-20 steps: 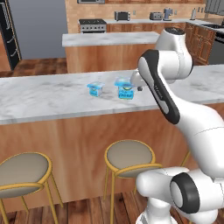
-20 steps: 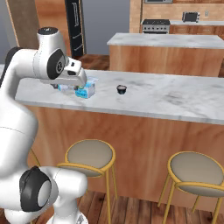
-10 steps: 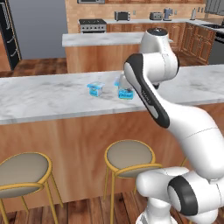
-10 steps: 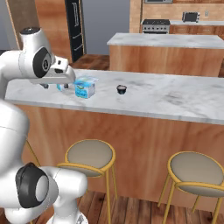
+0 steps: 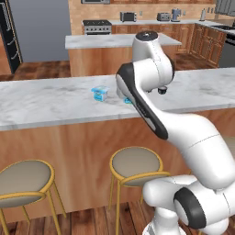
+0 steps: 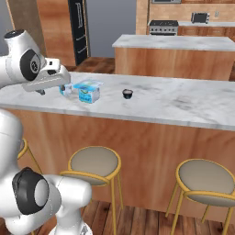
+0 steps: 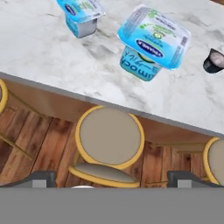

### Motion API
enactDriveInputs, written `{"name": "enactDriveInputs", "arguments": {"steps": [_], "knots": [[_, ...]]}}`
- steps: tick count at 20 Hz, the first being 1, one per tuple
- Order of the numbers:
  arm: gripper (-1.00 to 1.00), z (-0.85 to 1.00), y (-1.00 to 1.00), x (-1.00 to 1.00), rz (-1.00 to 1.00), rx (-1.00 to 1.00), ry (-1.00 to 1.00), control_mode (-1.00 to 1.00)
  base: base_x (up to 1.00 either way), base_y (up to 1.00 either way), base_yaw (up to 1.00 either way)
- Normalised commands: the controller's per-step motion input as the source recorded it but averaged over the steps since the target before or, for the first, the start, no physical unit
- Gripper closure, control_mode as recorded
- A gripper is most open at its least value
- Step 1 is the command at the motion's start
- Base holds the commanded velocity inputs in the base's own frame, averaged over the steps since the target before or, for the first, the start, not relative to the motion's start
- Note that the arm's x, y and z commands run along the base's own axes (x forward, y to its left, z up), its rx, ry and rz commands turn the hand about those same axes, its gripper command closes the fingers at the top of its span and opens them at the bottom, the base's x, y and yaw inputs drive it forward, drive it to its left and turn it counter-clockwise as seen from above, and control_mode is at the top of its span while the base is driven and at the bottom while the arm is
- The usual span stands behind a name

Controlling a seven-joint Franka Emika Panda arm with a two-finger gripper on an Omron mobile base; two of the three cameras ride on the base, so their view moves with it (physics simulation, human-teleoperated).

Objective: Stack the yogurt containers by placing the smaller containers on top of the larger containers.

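The smaller container, a pale-blue-and-white cup, stands upright on the marble counter. The larger container, light blue with a blue and green label, stands just beside it. My gripper hangs above the counter's near edge, short of both cups; it is open, fingertips far apart and nothing between them. In the right base view the gripper is left of the smaller container and the larger container. In the left base view the smaller container stands free, and my arm covers most of the larger container.
A small dark cup sits on the counter to the right of the larger container, also visible as the dark cup. Round bar stools stand below the counter's front edge. A second island lies behind.
The arm has swung left in the right base view, carrying the hand along the counter's near edge. The cups have not moved.
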Motion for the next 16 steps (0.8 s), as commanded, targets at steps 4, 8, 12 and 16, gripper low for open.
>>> {"name": "enactDriveInputs", "arguments": {"steps": [4, 8, 12, 16], "knots": [[-1.00, 0.00, 0.18, 0.00, 0.09, -0.17, -0.01, -1.00, 0.00, 0.00, 0.00], [-1.00, 0.00, 0.20, 0.00, 0.07, -0.16, -0.01, -1.00, 0.00, 0.00, 0.00], [-1.00, -0.07, 0.19, 0.00, 0.05, -0.13, -0.04, -1.00, 0.00, 0.00, 0.00], [-1.00, -0.12, 0.09, 0.00, 0.04, -0.05, -0.05, -1.00, 0.00, 0.00, 0.00]]}}
